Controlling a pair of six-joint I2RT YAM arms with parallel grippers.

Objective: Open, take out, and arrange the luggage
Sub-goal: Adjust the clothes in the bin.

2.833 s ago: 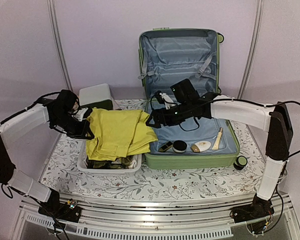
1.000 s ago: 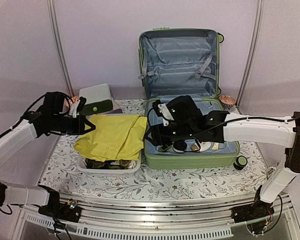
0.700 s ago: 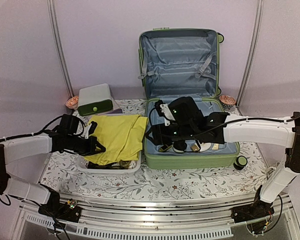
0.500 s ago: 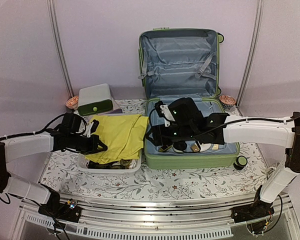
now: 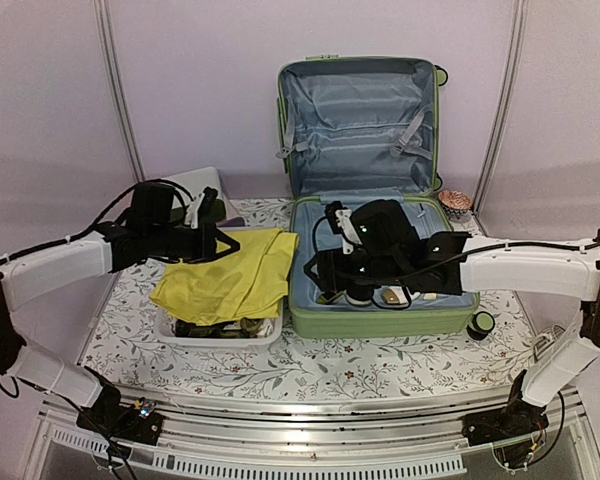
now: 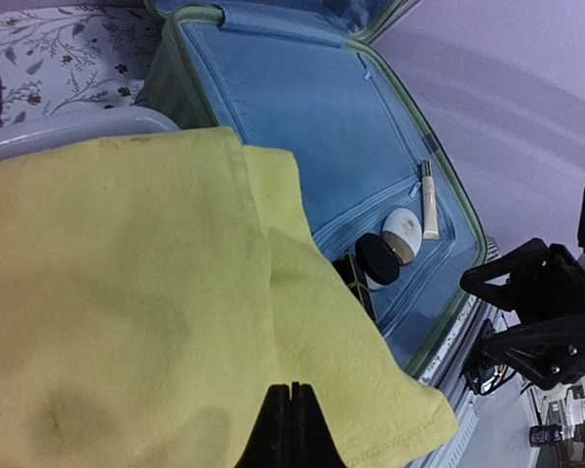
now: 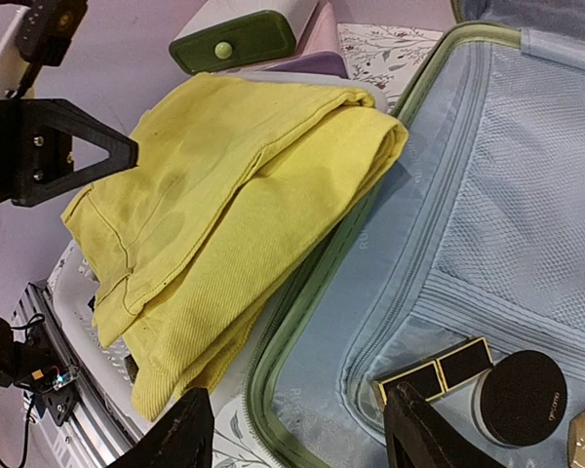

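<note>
The light-green luggage (image 5: 360, 110) lies open, lid upright against the back wall, grey-blue lining showing (image 6: 302, 127) (image 7: 507, 195). In its base lie a black-and-gold case (image 7: 436, 370), a round black jar (image 7: 517, 395), a cream oval compact (image 6: 403, 232) and a thin tube (image 6: 429, 200). My right gripper (image 5: 318, 272) (image 7: 300, 395) is open and empty, low over the base's front-left corner beside the case. My left gripper (image 5: 223, 243) (image 6: 290, 387) is shut and hovers over a folded yellow cloth (image 5: 230, 275) (image 6: 146, 292) (image 7: 234, 175), with nothing seen between its fingers.
The cloth lies on a white basket (image 5: 220, 335) left of the luggage, over darker clothes. A white-and-green drawer box (image 5: 195, 190) (image 7: 244, 34) stands behind it. A small green-lidded jar (image 5: 481, 322) sits at the luggage's front right corner.
My left arm has risen from the basket's front-left and swung back and right over the cloth. The cloth's edge has shifted. My right gripper has moved slightly right inside the luggage.
</note>
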